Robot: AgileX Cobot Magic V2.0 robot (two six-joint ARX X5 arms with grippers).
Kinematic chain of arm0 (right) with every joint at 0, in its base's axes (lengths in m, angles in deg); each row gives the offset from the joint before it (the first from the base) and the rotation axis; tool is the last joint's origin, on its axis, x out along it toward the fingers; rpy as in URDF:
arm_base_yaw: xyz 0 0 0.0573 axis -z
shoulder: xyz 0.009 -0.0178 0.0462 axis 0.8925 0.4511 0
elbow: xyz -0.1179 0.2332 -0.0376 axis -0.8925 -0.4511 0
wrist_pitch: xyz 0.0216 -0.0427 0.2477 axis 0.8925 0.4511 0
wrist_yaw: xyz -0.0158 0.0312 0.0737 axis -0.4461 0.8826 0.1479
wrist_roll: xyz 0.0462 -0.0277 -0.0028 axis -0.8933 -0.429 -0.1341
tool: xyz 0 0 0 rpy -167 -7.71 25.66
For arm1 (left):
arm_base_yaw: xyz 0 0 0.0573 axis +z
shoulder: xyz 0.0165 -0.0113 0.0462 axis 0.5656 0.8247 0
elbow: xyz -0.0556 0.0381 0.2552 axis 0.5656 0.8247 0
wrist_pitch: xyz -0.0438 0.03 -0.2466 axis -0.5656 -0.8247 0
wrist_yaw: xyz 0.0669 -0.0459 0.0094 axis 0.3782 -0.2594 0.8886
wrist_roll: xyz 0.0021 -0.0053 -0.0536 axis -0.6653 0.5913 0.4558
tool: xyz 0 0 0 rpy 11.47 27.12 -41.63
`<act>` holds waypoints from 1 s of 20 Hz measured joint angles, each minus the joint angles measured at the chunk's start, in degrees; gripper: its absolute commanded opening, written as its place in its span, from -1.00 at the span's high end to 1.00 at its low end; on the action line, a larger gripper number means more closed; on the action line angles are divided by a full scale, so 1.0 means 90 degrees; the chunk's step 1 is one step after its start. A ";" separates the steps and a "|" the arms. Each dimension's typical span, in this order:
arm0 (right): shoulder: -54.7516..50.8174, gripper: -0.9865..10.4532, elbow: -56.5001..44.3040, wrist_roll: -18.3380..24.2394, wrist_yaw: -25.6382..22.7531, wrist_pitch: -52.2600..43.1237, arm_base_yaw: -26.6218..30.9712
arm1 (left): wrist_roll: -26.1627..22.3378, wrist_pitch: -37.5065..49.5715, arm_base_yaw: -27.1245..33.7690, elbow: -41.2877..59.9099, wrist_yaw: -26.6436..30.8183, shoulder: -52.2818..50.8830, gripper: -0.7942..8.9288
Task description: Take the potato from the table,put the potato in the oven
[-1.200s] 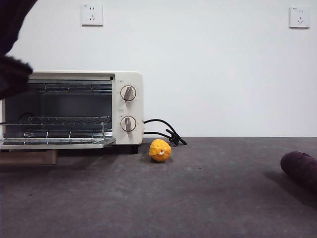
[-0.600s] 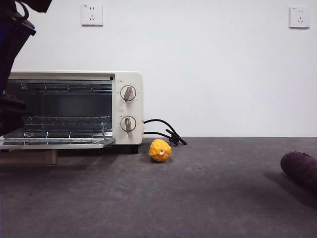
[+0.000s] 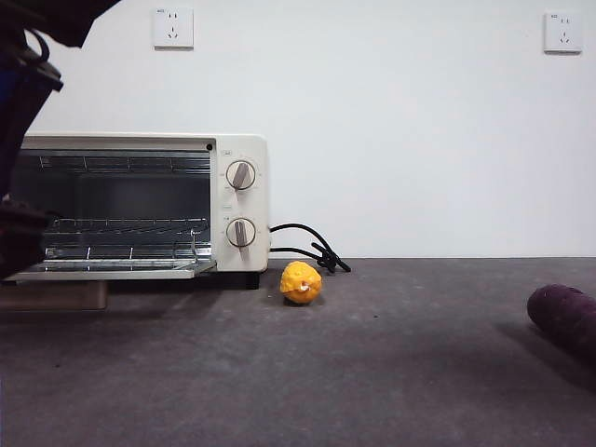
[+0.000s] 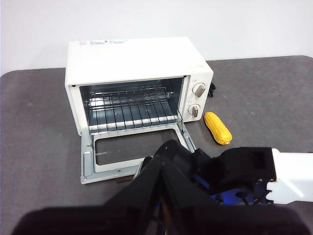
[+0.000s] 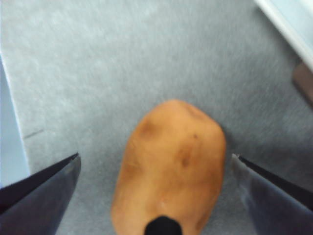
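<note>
The potato (image 5: 171, 166), orange-brown and smooth, lies on the grey table (image 5: 122, 58) in the right wrist view. My right gripper (image 5: 155, 156) hangs over it, open, with one jaw on each side and both clear of the skin. The front view does not show the potato; a dark arm (image 3: 19, 233) fills its left edge in front of the oven (image 3: 237, 149). The cream-white oven (image 4: 137, 58) has its door down and its wire rack bare. My left gripper (image 4: 165, 147) is shut on nothing, high up and facing the oven, with the right arm below it.
A bumpy yellow thing (image 3: 301, 282) lies by the oven's knob side, next to the black cord (image 3: 312, 247). A dark purple oblong thing (image 3: 563, 317) rests at the far right. A wooden block (image 3: 56, 295) sits under the lowered door.
The dark arm at the left edge of the front view has come down in front of the oven's opening. The oven, the yellow thing and the purple thing have not moved.
</note>
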 measured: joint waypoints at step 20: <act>0.0270 0.67 0.1948 -0.0639 -0.0695 0.1928 0.0015 | -0.0005 -0.0002 -0.0165 0.0000 -0.0007 0.0039 0.85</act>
